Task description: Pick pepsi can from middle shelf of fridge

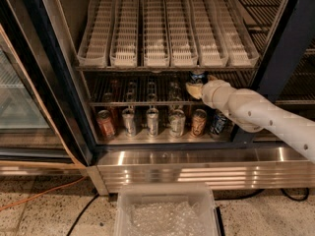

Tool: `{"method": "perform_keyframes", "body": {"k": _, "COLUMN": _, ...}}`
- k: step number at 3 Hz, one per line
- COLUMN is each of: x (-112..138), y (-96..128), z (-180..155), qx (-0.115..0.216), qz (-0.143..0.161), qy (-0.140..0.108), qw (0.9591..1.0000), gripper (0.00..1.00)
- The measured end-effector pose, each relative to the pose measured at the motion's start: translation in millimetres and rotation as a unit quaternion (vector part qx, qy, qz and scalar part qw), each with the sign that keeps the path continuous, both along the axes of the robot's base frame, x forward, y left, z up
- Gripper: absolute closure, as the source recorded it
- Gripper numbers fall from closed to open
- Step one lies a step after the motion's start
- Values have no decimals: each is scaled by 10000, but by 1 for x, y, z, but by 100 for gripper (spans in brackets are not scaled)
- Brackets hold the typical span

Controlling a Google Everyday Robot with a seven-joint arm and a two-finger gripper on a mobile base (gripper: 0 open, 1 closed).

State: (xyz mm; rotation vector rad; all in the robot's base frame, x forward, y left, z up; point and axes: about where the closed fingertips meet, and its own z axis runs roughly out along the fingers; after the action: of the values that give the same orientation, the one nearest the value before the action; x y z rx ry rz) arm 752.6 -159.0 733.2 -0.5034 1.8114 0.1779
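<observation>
The fridge (281, 43) stands open in front of me, with a black frame and a ribbed steel base panel. The pepsi can (198, 76), blue with a silver top, stands upright on the right part of the dark wire middle shelf (142, 103). My white arm reaches in from the right. My gripper (195, 88) is at the can, just below and in front of it, and hides its lower part.
White slotted trays (157, 33) fill the shelf above. A row of cans stands on the steel floor: an orange-brown can (105, 124), silver cans (152, 122) and a blue can (218, 124) under my arm. A clear plastic bin (165, 213) sits on the ground. The glass door (19, 97) is at the left.
</observation>
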Motion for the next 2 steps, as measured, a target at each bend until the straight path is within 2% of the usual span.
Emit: {"method": "perform_keyframes", "body": {"k": 2, "x": -12, "y": -2, "z": 15, "qx": 342, "qz": 174, "qy": 5, "qw": 9993, "gripper": 100}}
